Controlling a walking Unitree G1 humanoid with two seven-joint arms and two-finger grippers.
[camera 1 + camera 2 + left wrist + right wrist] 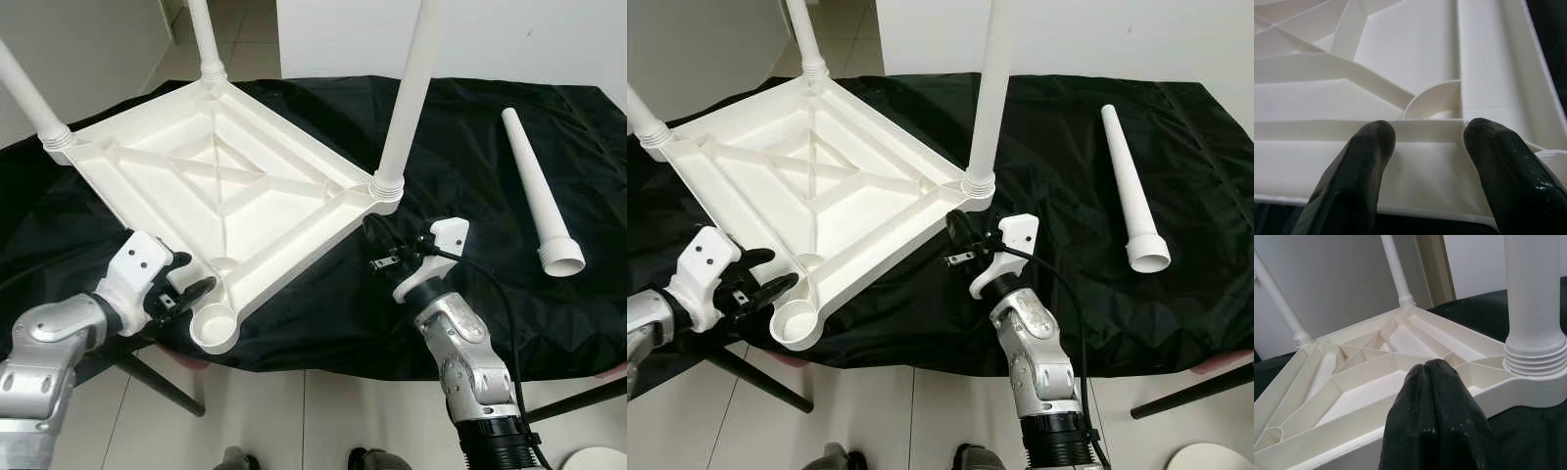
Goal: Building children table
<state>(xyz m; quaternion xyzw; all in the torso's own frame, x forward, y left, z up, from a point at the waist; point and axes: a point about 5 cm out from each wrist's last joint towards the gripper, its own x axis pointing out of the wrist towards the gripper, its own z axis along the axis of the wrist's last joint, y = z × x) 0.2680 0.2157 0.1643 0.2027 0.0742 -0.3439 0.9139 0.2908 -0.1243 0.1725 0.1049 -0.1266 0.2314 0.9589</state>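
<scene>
While the black cloth [470, 166] covers the whole work surface, I see the white tabletop [211, 191] lying upside down between my grippers, three legs standing in it. My left gripper [186, 294] is spread wide at the empty corner socket [214, 328]; my right gripper [377, 240] is clenched on nothing, just beside the nearest leg [407, 98]. A loose leg [539, 191] lies well off to its right.
</scene>
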